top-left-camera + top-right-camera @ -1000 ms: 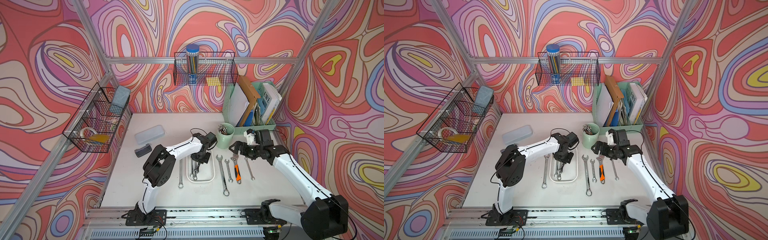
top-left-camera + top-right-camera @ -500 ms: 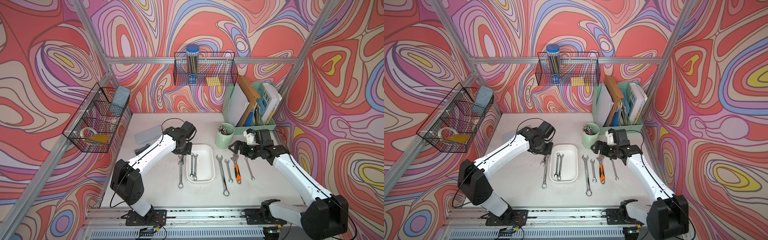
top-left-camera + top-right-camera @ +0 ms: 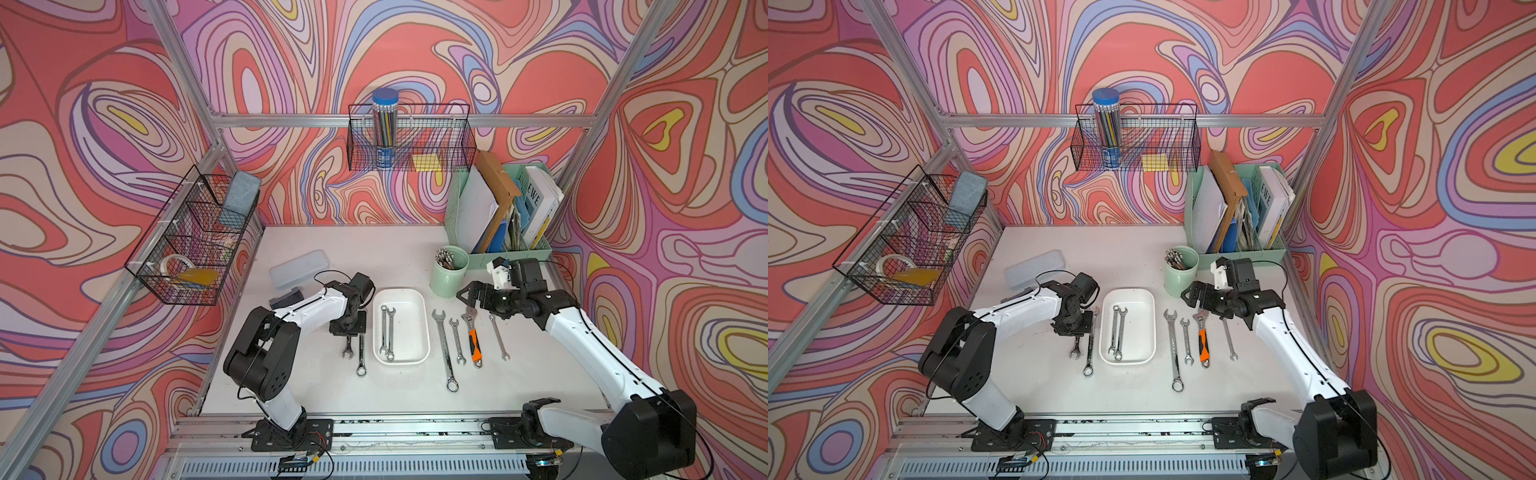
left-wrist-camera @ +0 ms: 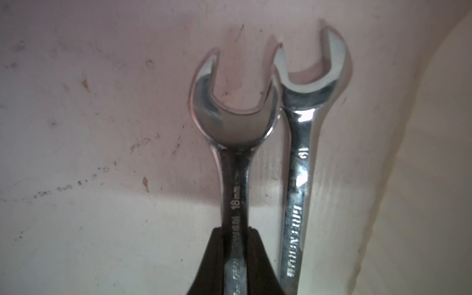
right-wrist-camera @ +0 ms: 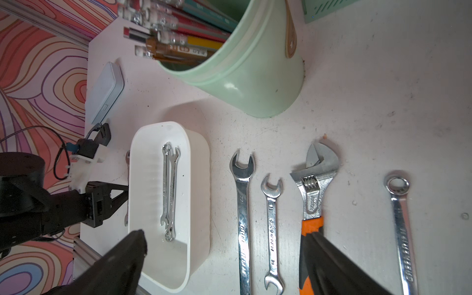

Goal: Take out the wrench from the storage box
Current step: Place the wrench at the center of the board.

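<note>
Left tool (image 3: 348,334) moved from over the storage box (image 3: 409,328) to just beside it, wrench (image 3: 347,349) carried out with it

The storage box (image 3: 409,309) lies open above (left claw (image 3: 348,333) just beside it).

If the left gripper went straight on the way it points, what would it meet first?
Probably the table: the left gripper points down, shut on a wrench beside a second wrench; the held one would touch first, gap unclear.
</note>
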